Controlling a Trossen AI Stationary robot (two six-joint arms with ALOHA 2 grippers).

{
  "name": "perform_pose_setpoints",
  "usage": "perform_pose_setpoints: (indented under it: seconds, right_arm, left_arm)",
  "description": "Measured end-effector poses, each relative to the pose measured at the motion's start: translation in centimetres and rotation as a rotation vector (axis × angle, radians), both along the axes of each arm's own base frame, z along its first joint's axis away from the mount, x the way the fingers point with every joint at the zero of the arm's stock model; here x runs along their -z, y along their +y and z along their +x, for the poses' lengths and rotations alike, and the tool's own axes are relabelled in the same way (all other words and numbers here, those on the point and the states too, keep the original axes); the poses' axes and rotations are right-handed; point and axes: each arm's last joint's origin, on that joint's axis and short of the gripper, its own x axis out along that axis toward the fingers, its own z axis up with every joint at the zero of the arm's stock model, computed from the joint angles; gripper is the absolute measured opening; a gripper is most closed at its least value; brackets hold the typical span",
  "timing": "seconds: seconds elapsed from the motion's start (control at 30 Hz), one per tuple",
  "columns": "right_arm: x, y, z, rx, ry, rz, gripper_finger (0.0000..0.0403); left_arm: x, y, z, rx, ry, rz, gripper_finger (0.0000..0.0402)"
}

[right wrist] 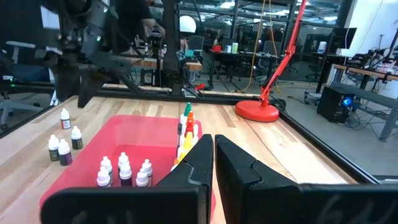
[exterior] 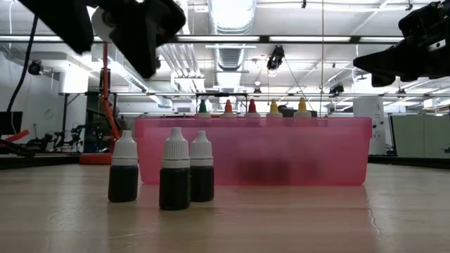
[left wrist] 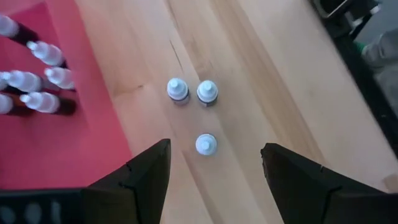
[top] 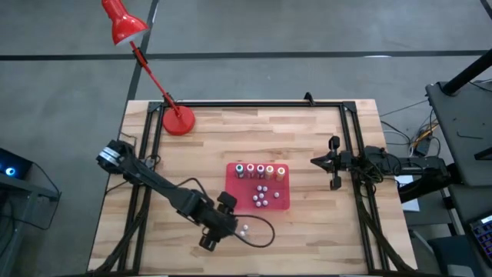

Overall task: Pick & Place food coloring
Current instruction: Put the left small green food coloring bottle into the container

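Left gripper is hovering, fingers spread wide, over three tiny white-capped dark food coloring bottles standing on the wooden surface beside the red plastic tray; advisable: line up with one bottle, lower and grip it.

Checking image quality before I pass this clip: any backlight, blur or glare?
Low view: bright ceiling lights behind leave the three bottles on the table dark, near silhouettes. Left wrist view: bottles in the red tray smear soft. High view: evenly lit, no glare.
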Motion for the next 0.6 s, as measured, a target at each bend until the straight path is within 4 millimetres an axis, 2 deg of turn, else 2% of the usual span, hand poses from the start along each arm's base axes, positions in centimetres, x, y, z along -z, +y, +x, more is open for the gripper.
perform_pose_setpoints:
  seconds: [0.27, 0.6]
  right_arm:
    - [0.0, 0.0, 0.0, 0.0, 0.0, 0.0, 0.0009]
    - [0.0, 0.0, 0.0, 0.0, 0.0, 0.0, 0.0009]
  left_arm:
    - [2.4, -0.7, 1.3, 0.0, 0.063, 0.036, 0.0225]
    - [4.3, -0.3, 2.0, -0.02, 0.125, 0.07, 0.0224]
